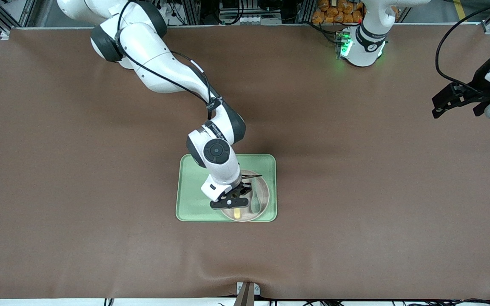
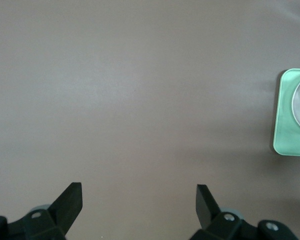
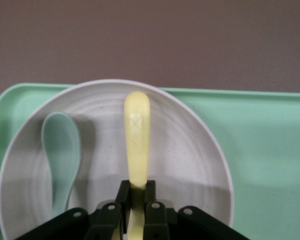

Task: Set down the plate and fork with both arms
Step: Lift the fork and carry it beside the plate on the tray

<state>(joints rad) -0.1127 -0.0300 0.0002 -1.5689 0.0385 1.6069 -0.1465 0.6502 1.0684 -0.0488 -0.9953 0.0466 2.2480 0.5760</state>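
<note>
The pale round plate point(image 1: 265, 192) lies on the green tray point(image 1: 192, 199), at the tray's end toward the left arm. My right gripper point(image 1: 231, 200) hangs low over the plate, shut on the pale yellow fork point(image 1: 237, 213). In the right wrist view the fork point(image 3: 137, 132) sticks out from between the fingers of the right gripper point(image 3: 136, 192), its handle over the plate point(image 3: 190, 155). The fork's tines are hidden. My left gripper point(image 1: 455, 111) waits open in the air at the left arm's end of the table, and in its own wrist view the left gripper point(image 2: 139, 192) holds nothing.
A grey-green spoon point(image 1: 255, 203) lies in the plate beside the fork, and the right wrist view shows this spoon point(image 3: 61, 150) too. The left wrist view catches the tray point(image 2: 287, 115) at its edge. Brown cloth covers the table point(image 1: 355, 191).
</note>
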